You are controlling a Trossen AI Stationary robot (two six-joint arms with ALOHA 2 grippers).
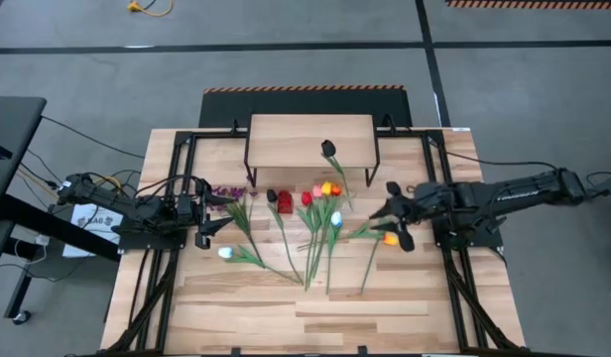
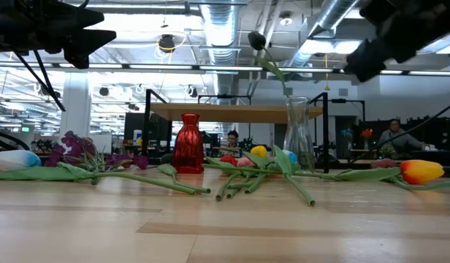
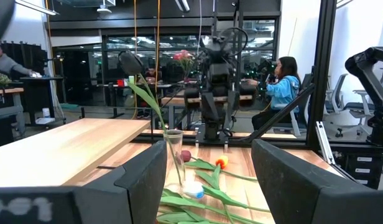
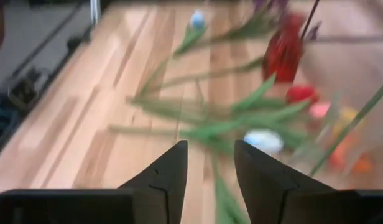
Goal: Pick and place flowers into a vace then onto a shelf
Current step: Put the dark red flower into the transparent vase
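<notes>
**Right gripper poised above the loose tulips, one stem already in the vase**

As our right gripper (image 1: 394, 220) hangs above the table with its fingers (image 4: 170, 177) apart and nothing between them, we read this as the moment before another pick. Directly beneath and just inboard of it lies the orange tulip (image 1: 389, 239), its head nearest our tool and its green stem running away toward the table's front edge. So the long axis lies roughly crosswise to our reach, and a pinch across the stem looks feasible.

A little farther inboard from this gripper stands the clear glass vase (image 2: 299, 137), holding one near-black tulip (image 1: 328, 148) that leans toward the shelf (image 1: 309, 140). Around its foot the remaining flowers (image 1: 315, 233) fan out flat on the planks, and beyond them stands a red vase (image 2: 187, 145).

Our left gripper (image 1: 208, 227) waits on the far side of the spread, fingers (image 3: 132, 180) wide and empty, with the purple blossoms (image 1: 228, 191) and a white tulip (image 1: 226, 254) just beside it. For the orange tulip, the right arm is clearly nearer.
</notes>
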